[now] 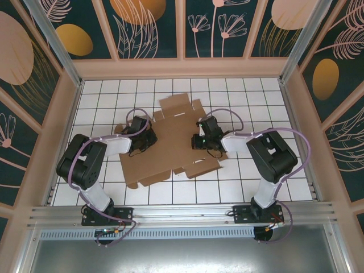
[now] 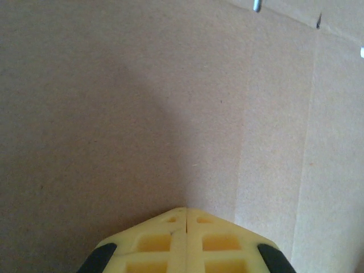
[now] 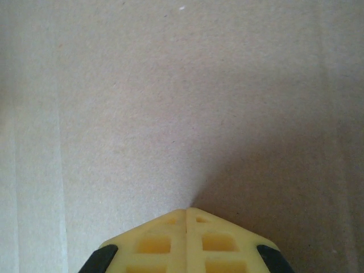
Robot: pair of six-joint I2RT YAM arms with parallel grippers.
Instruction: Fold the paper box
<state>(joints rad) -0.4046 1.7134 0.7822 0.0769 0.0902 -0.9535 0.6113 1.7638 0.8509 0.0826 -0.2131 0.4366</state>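
Observation:
The paper box (image 1: 170,145) lies as a flat brown die-cut sheet with flaps and tabs in the middle of the white tiled floor. My left gripper (image 1: 140,135) is shut and points down onto the sheet's left part; its yellow fingers (image 2: 165,239) meet tip to tip just over bare cardboard (image 2: 142,114) with vertical creases to the right. My right gripper (image 1: 205,138) is shut too and points down onto the sheet's right part, its yellow fingers (image 3: 213,239) closed over plain cardboard (image 3: 170,102). Nothing is held between either pair.
The floor is a white tile grid (image 1: 261,108) enclosed by patterned walls (image 1: 182,28). An aluminium rail (image 1: 182,213) with both arm bases runs along the near edge.

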